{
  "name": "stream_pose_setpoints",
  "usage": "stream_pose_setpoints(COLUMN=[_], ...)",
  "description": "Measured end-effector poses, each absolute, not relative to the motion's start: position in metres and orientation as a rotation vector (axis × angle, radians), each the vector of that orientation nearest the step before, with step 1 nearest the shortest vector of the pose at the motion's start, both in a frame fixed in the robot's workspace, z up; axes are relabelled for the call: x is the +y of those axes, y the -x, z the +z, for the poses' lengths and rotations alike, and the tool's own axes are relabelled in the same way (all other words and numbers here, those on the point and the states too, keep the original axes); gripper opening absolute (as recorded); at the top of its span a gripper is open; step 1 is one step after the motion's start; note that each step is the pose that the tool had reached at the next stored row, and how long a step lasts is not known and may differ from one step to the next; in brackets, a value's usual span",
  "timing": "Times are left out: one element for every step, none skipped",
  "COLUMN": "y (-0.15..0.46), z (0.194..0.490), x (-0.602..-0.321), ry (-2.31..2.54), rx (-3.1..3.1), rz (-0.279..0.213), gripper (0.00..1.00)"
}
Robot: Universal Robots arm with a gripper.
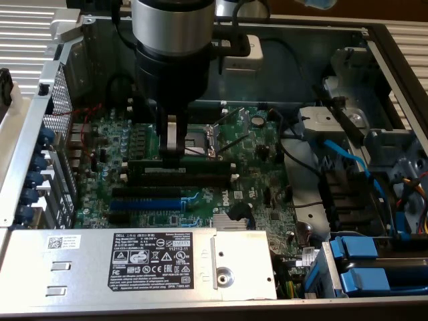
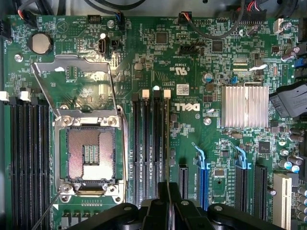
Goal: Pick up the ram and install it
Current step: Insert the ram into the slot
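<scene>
My gripper (image 1: 173, 158) comes down from above over the green motherboard (image 1: 261, 180) and is shut on the ram (image 1: 204, 162), a long thin dark green stick held level by its middle. The stick hangs just above the black memory slots (image 1: 184, 179), parallel to them; I cannot tell whether it touches one. In the wrist view the ram (image 2: 167, 143) shows edge-on as a thin dark line running out from my gripper (image 2: 167, 203). It lies along the slot (image 2: 165, 120) nearest the Dell logo, one of several with white end clips (image 2: 166, 94).
The open CPU socket (image 2: 91, 155) with its raised metal frame (image 2: 76, 86) lies beside the slots. More black slots (image 2: 29, 158) flank its other side. A blue slot (image 1: 150, 199), a finned heatsink (image 2: 244, 106), the labelled metal box (image 1: 134, 261) and blue cables (image 1: 348, 160) surround the board.
</scene>
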State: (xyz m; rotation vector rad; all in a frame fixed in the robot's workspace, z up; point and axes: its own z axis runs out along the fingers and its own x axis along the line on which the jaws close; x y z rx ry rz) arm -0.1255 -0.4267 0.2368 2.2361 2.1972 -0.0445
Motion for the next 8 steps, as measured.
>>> stream_pose_setpoints(y=[0.1255, 0.1255, 0.1255, 0.1255, 0.1255, 0.1255, 0.1255, 0.1255], z=[0.2367, 0.2366, 0.2365, 0.2362, 0.2360, 0.2359, 0.2359, 0.2357], x=[-0.4267, -0.4267, -0.4267, -0.4267, -0.4267, -0.4267, -0.4268, -0.4273], ry=[-2.236, -2.236, -2.237, -2.237, -2.237, -2.237, -2.237, -2.237], rx=[2.197, 2.197, 2.197, 2.198, 2.198, 2.198, 2.198, 2.198], rz=[-0.045, -0.045, -0.045, -0.045, -0.046, -0.046, -0.046, -0.046], gripper=[0.12, 0.12, 0.12, 0.12, 0.12, 0.12, 0.12, 0.12])
